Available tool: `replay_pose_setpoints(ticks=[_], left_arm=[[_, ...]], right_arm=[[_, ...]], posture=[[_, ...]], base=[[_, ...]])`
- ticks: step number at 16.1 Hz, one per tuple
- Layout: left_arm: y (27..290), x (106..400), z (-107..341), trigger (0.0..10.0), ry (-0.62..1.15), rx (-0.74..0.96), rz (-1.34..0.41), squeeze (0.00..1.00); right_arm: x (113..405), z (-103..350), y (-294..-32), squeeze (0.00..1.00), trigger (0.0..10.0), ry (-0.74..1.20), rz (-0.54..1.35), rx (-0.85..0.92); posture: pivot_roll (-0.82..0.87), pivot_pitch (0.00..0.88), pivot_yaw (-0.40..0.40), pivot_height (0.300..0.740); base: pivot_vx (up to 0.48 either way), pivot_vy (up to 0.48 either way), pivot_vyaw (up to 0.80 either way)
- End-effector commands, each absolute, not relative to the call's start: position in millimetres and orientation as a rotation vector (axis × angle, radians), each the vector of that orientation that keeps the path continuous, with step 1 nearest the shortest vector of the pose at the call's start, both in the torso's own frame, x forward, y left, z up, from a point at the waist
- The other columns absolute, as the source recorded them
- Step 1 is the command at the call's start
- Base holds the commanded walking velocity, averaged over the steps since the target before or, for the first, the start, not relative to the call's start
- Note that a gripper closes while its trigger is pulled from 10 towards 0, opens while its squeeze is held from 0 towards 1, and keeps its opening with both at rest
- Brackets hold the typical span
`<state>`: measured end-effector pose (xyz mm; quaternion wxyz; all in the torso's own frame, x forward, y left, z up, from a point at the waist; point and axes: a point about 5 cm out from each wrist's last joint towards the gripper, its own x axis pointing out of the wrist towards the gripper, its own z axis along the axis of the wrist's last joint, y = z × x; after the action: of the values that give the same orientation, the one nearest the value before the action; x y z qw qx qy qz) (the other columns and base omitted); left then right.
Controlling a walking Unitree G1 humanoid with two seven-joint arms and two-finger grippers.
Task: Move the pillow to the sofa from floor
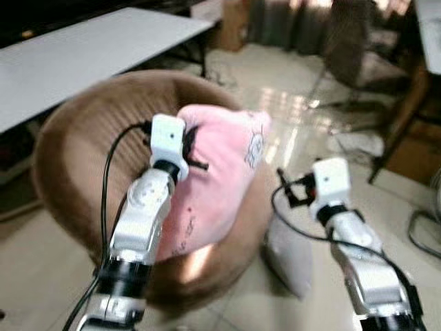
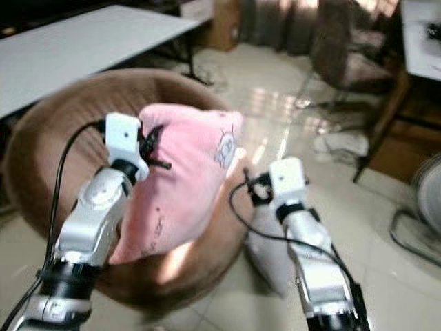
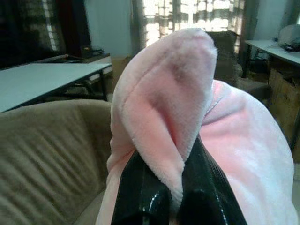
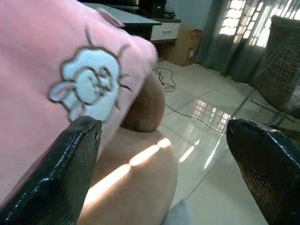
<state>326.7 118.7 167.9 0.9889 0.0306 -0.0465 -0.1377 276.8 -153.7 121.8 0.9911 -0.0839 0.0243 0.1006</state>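
Honestly, here's how it looked:
Pillow: the pink pillow hung over the round brown sofa, already off the floor.
Left gripper: the left gripper had its fingers pinched tight on a fold of the plush.
Right gripper: the right gripper sat just beside the pillow's printed corner, fingers spread wide, holding nothing.
Tip: I'd have lowered it fully into the seat before letting go, so it couldn't slide off toward the grey cushion on the tiles.

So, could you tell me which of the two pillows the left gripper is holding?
The pink pillow, pinched in the left gripper over the brown sofa; the grey pillow lies on the floor.
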Motion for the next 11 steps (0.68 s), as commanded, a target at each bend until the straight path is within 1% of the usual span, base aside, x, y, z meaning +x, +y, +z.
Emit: replay_pose_setpoints(ticks=[1, 2, 5, 8, 11], left_arm=[[123.6, 328.9, 175.7, 10.0, -0.112, 0.071, -0.291, 0.00], [119.8, 329.2, 174.4, 10.0, -0.114, 0.097, -0.326, 0.00], [115.8, 331.9, 176.1, 10.0, -0.134, 0.104, -0.372, 0.00], [119.4, 348.3, 172.6, 10.0, -0.132, 0.120, -0.355, 0.00], [113.3, 361.0, 175.6, 10.0, -0.122, 0.099, -0.389, 0.00]], right_arm=[[276.3, 123.6, -146.4, 0.00, 10.0, 0.036, 0.225, -0.157], [276.0, 123.5, -145.9, 0.00, 10.0, 0.035, 0.225, -0.156], [275.3, 123.8, -146.3, 0.00, 10.0, 0.032, 0.225, -0.153], [271.9, 124.2, -141.2, 0.00, 10.0, 0.017, 0.306, -0.201], [268.6, 127.9, -143.4, 0.00, 10.0, 0.008, 0.343, -0.197]], posture=[[-0.07, 0.000, 0.026, 0.740], [-0.07, 0.000, 0.028, 0.740], [-0.07, 0.000, 0.033, 0.740], [-0.08, 0.000, 0.044, 0.740], [-0.09, 0.000, 0.051, 0.740]], base=[[0.000, 0.000, 0.00], [0.000, 0.000, 0.00], [0.000, 0.000, 0.00], [0.000, 0.000, 0.00], [0.000, 0.000, 0.00]])
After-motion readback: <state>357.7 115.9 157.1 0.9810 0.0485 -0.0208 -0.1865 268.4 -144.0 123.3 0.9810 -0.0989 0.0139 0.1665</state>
